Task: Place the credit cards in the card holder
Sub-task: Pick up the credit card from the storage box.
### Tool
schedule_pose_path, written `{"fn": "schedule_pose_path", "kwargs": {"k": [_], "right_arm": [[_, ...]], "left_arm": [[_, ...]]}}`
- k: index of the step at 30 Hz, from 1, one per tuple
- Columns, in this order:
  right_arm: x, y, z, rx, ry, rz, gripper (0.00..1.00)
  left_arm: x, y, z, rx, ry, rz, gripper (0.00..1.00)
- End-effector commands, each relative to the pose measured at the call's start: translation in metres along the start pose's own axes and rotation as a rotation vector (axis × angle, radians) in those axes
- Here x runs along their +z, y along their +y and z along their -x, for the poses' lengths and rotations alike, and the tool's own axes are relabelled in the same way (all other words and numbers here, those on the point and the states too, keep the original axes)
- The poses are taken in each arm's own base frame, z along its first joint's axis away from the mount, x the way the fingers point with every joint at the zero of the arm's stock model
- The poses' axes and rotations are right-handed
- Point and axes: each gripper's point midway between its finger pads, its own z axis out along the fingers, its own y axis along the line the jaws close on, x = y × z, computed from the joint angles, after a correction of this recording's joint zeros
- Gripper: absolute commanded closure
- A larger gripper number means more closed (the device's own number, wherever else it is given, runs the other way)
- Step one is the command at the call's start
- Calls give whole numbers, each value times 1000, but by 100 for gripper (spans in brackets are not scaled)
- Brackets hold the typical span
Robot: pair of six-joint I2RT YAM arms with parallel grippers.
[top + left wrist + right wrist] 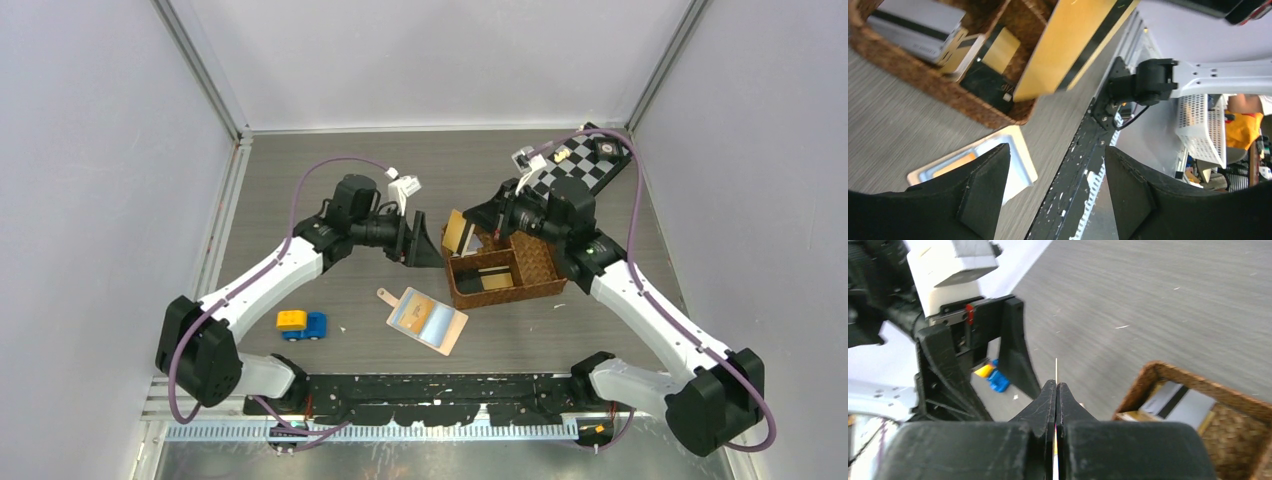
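Observation:
My right gripper is shut on a yellow-tan credit card, held upright over the basket's left end. In the right wrist view that card shows edge-on as a thin line. My left gripper stands open and empty just left of the card, not touching it. The card holder lies open and flat on the table in front of both. More credit cards lie in the basket: a silver-grey one, a tan one and a black one.
The brown woven divided basket sits right of centre. A blue and yellow toy car rests at front left. A checkered board lies at back right. The black base rail runs along the near edge.

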Motion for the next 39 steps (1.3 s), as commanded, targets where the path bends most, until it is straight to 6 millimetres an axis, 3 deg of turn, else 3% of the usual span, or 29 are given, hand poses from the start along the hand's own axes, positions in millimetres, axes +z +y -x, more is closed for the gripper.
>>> {"fn": "schedule_pose_path", "kwargs": {"k": [1,6,12,20,26,30,32,36,39], "right_arm": [[-18,53,12,83,36,220,99],[-33,77,15,102,50,316,100],[-43,93,17,106,66,389,100],[-43,97,18,112,74,415,100],[-42,96,18,117,74,412,100],[-40,90,15,123,81,373,99],[-39,80,9,139,94,312,89],[-44,49,-4,173,109,98,57],[-54,19,-18,246,116,-110,50]], "left_arm": [[-9,-52,34,130,-95,-197,28],[-15,-42,34,146,-112,-104,28],[-22,-60,35,128,-124,-174,31],[-26,-79,24,87,-90,-246,56],[-26,-91,24,60,-105,-324,68],[-25,-92,22,54,-99,-339,99],[-24,-84,16,53,-83,-296,100],[-30,-49,5,82,-37,-68,100],[-45,-12,5,127,-18,152,100]]}}
